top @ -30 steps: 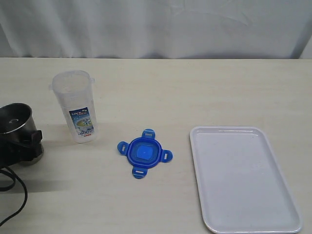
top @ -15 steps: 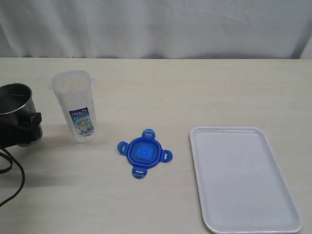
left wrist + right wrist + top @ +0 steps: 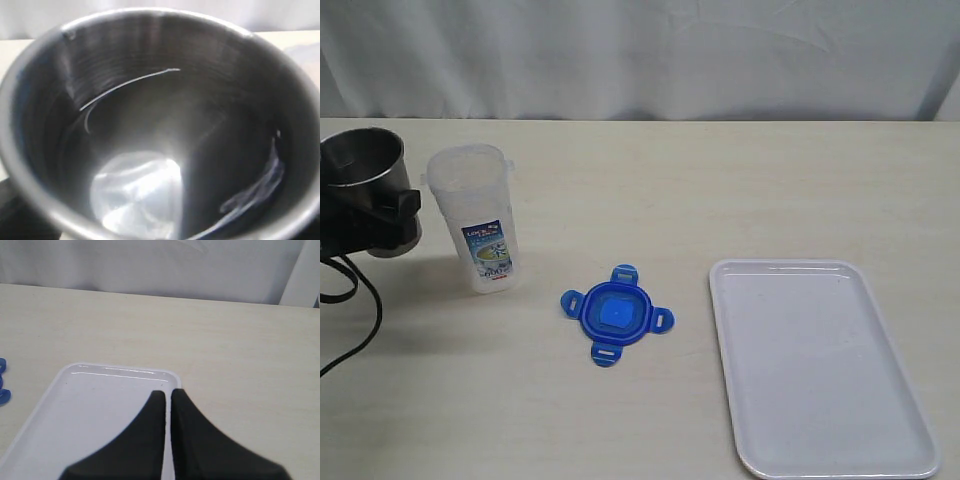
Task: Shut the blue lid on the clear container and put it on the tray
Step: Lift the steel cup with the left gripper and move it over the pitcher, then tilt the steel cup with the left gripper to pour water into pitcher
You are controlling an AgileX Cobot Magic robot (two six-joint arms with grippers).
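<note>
Raised metal cup [image 3: 362, 165], gripped wide in left gripper [image 3: 370, 212], to just beside clear container [image 3: 478, 215]. Likely pouring before lidding. Leaving blue lid [image 3: 616, 315] off, apart from container. Keeping right gripper [image 3: 167, 394] pinched shut.

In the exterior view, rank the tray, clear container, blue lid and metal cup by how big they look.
1. tray, by far the largest.
2. clear container.
3. metal cup and blue lid: these look about alike, and the cup is partly covered, so I leave them unranked.
</note>
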